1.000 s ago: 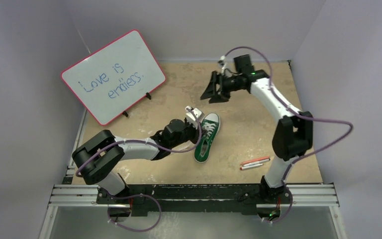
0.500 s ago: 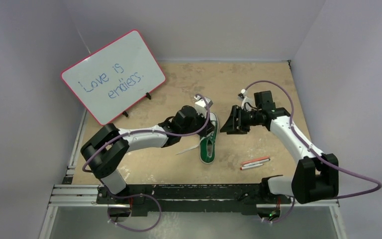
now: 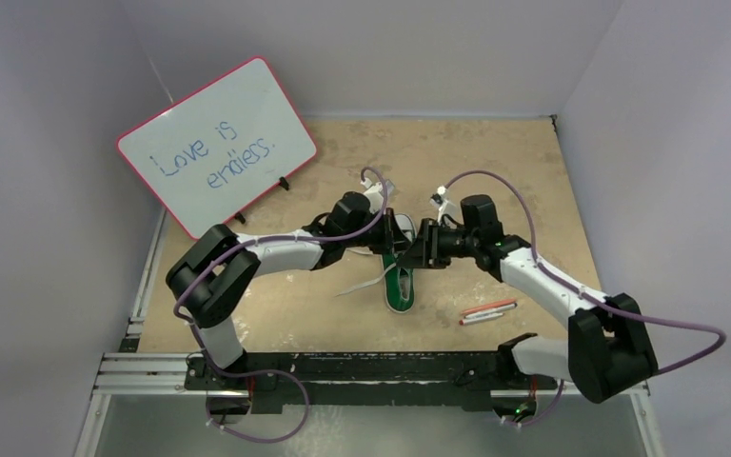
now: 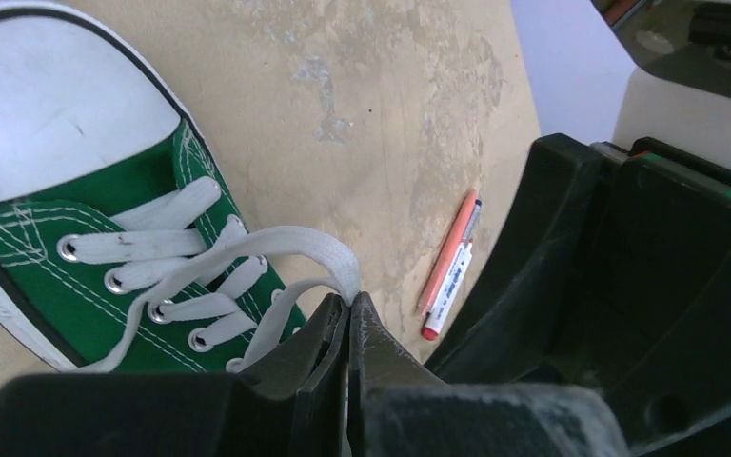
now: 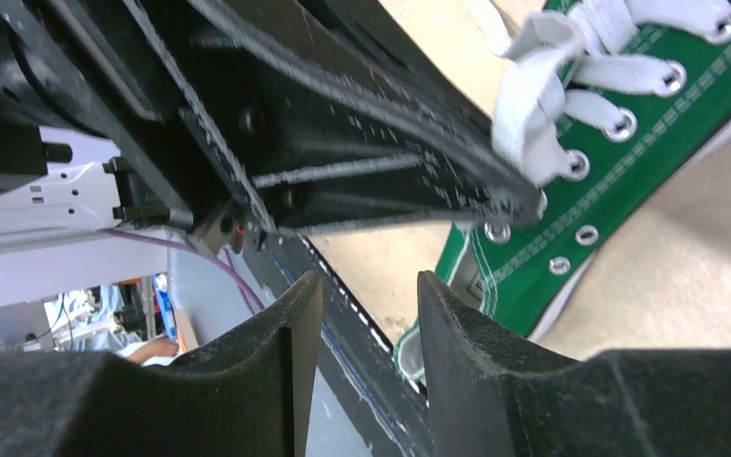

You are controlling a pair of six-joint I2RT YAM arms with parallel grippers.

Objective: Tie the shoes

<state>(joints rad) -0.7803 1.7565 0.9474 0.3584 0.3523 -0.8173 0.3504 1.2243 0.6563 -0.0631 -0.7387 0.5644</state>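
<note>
The green shoe (image 3: pixel 401 286) with its white toe cap lies mid-table, heel toward the arms. My left gripper (image 4: pixel 350 303) is shut on a loop of white lace (image 4: pixel 286 246) that rises from the eyelets of the shoe (image 4: pixel 67 214). In the top view the left gripper (image 3: pixel 388 240) hangs over the laced part. My right gripper (image 3: pixel 413 255) meets it from the right. In the right wrist view the right gripper (image 5: pixel 362 295) is open with nothing between its fingers; it sits just under the left gripper's finger (image 5: pixel 371 143) and the pinched lace (image 5: pixel 533 105).
A whiteboard (image 3: pixel 217 143) with a red rim leans at the back left. Three pens (image 3: pixel 487 311) lie to the right of the shoe, the pens (image 4: pixel 449 271) also showing in the left wrist view. A loose lace end (image 3: pixel 362 284) trails left of the shoe.
My right arm has swung from the back of the table down to the shoe, its jaws narrowing. The left gripper has kept the lace pinched over the shoe.
</note>
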